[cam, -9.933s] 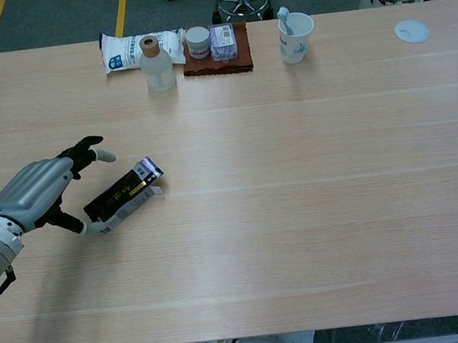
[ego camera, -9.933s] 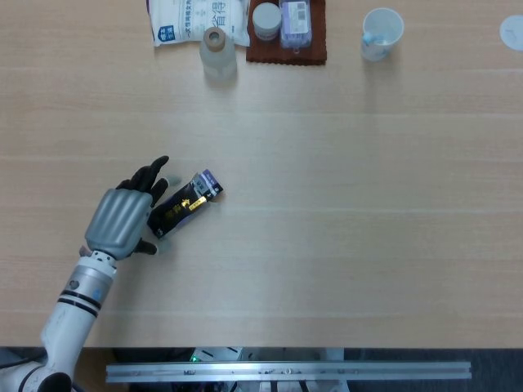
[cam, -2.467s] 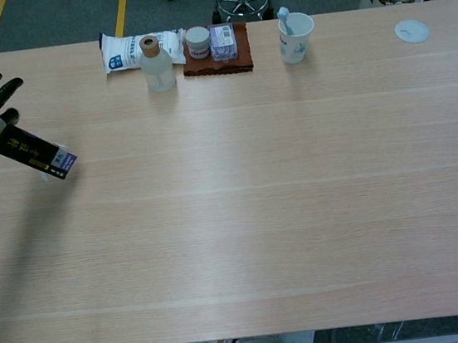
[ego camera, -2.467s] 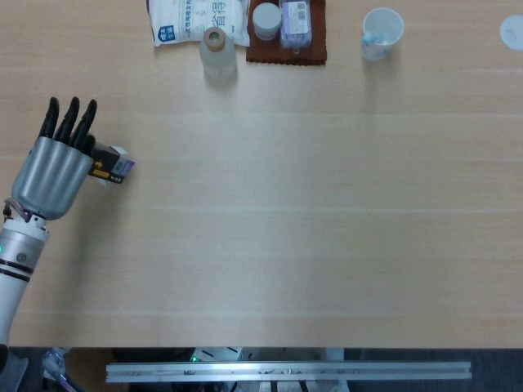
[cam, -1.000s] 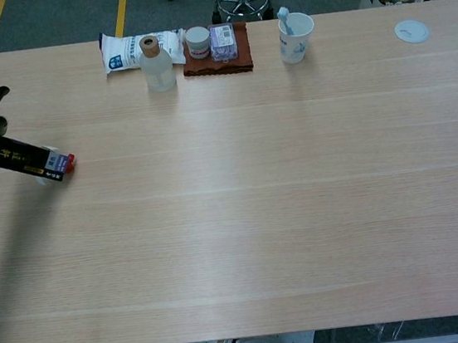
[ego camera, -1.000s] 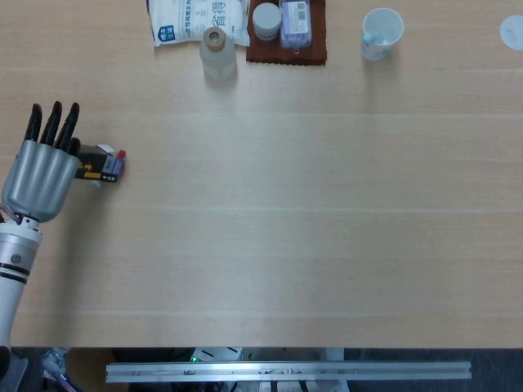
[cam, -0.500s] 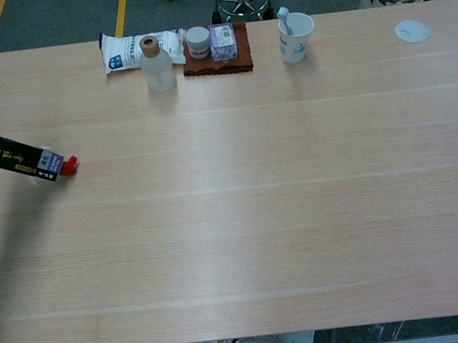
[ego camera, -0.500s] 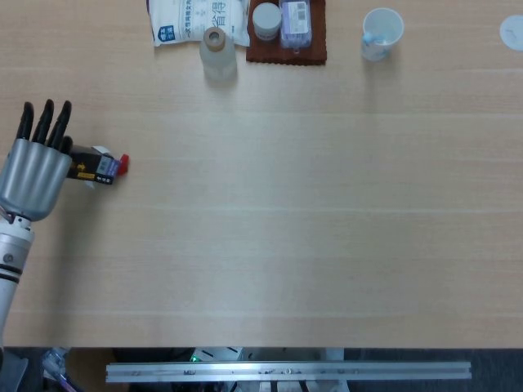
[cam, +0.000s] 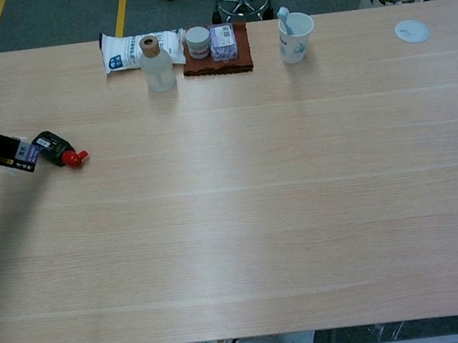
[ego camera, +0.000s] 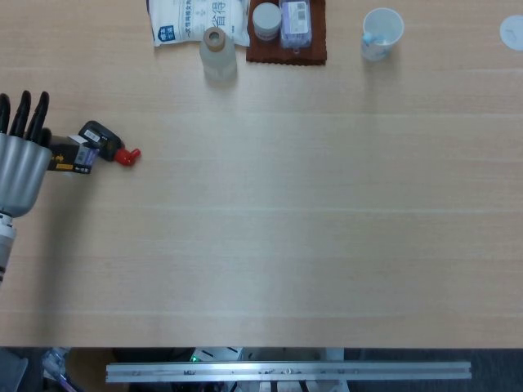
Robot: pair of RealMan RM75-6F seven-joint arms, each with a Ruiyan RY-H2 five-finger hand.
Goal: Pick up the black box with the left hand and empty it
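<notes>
Left hand [ego camera: 20, 167] at the table's [ego camera: 327, 229] 9 o'clock edge grips the black box [ego camera: 69, 155], tilted mouth-down toward 3 o'clock. Change since half a second ago: a dark tube with a red cap [ego camera: 110, 144] has slid out further, now mostly clear of the box mouth and lying on the table (only the cap showed earlier). Emptying judged nearly done. Right hand not in view

The black box [ego camera: 69, 158] bore gold lettering and a purple-white end. A dark tube [ego camera: 106, 140] with a red cap [ego camera: 127, 155] lay on the pale wood-grain desk [ego camera: 310, 212]. The left hand [ego camera: 20, 163] was grey with black fingers [ego camera: 23, 113].
</notes>
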